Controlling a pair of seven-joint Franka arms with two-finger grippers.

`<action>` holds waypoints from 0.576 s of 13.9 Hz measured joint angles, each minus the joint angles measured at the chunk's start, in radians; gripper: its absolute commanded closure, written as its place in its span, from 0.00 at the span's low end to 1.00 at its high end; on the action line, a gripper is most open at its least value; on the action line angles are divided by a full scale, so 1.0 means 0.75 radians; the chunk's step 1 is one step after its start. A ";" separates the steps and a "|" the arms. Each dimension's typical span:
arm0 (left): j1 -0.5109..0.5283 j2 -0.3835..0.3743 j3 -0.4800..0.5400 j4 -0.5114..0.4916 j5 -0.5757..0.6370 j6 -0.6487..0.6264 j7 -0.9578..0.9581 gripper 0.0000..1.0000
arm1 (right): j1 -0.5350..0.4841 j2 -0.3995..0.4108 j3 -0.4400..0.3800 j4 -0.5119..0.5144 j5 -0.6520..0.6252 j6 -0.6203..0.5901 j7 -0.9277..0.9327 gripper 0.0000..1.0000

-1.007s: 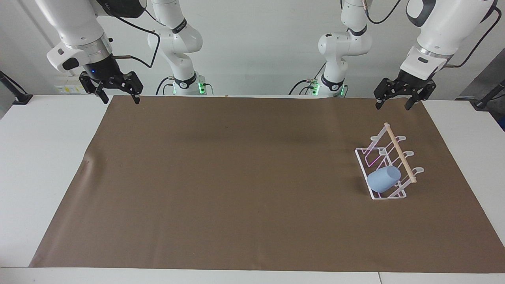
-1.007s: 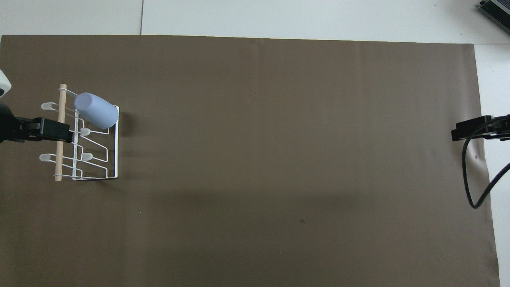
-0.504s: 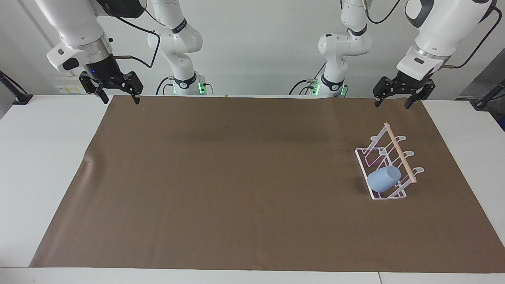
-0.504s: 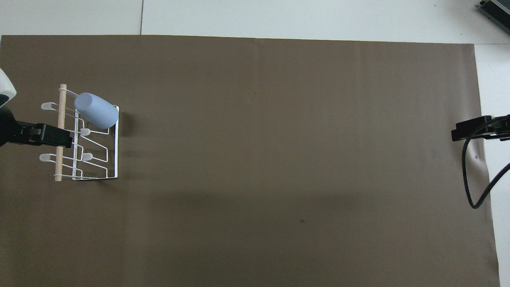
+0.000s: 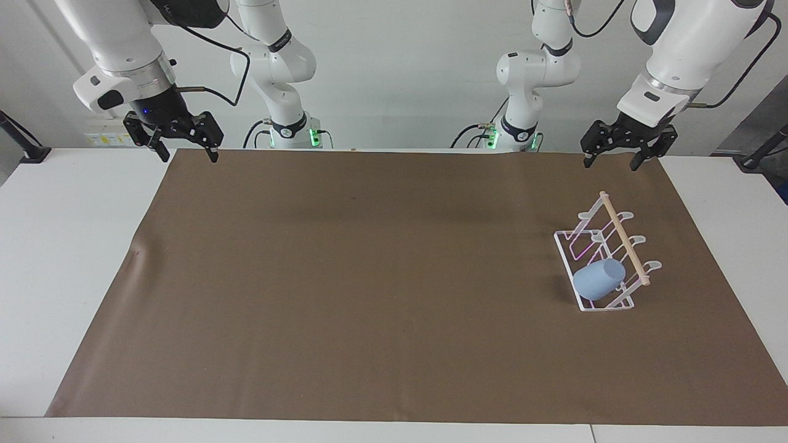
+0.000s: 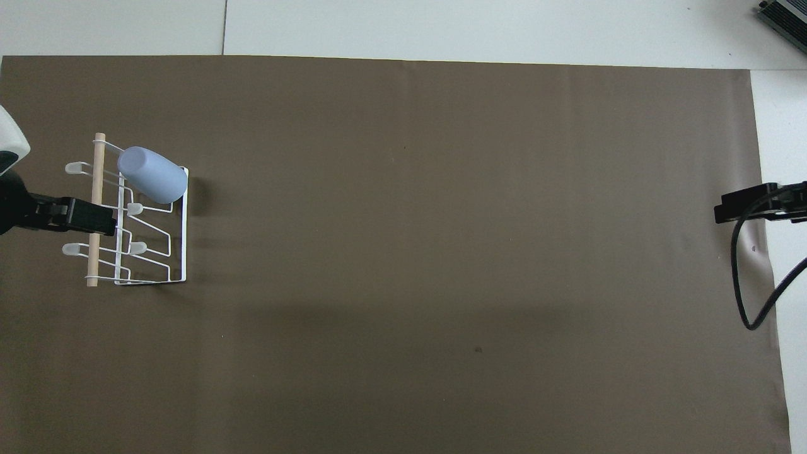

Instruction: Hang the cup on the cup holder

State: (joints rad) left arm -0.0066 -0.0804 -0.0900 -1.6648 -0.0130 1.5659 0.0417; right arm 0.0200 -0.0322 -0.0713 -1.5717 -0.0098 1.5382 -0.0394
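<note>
From the facing camera, I see a white table [image 5: 68, 258] covered by a wide brown mat [image 5: 369, 283]. The cup holder [image 5: 606, 258], a small white wire rack topped by a light wooden dowel [image 5: 625, 239], stands on the mat toward the left arm's end of the table. The light-blue cup [image 5: 598, 279] hangs tilted on a prong at the rack's end farther from the robots, its closed base pointing up and toward the dowel. My left gripper [image 5: 617, 161] hangs in the air high above the rack; its two black fingers are spread and hold nothing. My right gripper [image 5: 188, 155] waits over the mat's edge at the right arm's end, fingers likewise spread and empty.

From the overhead camera, the cup [image 6: 153, 174] lies across the rack's wires with its flat base [image 6: 130, 161] toward the dowel [image 6: 96, 208]. The cup holder [image 6: 154, 243] sits near the mat's [image 6: 441, 252] edge at the left arm's end. The left gripper [image 6: 85, 217] overlaps the dowel here, though I think it is only raised above it, going by the other camera. The right gripper [image 6: 734, 205] shows just a dark tip at the mat's edge at the right arm's end, with a black cable [image 6: 753, 296] looping beneath it.
</note>
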 measured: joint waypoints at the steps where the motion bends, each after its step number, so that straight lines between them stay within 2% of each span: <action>1: 0.000 0.000 0.000 0.000 0.000 -0.004 0.000 0.00 | 0.000 0.000 0.000 0.000 0.000 0.000 0.000 0.00; 8: 0.001 -0.012 0.008 0.018 0.000 -0.018 0.000 0.00 | 0.000 0.000 0.000 0.000 0.000 0.000 0.000 0.00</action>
State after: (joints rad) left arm -0.0057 -0.0896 -0.0842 -1.6510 -0.0130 1.5520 0.0416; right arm 0.0200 -0.0322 -0.0713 -1.5717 -0.0098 1.5382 -0.0394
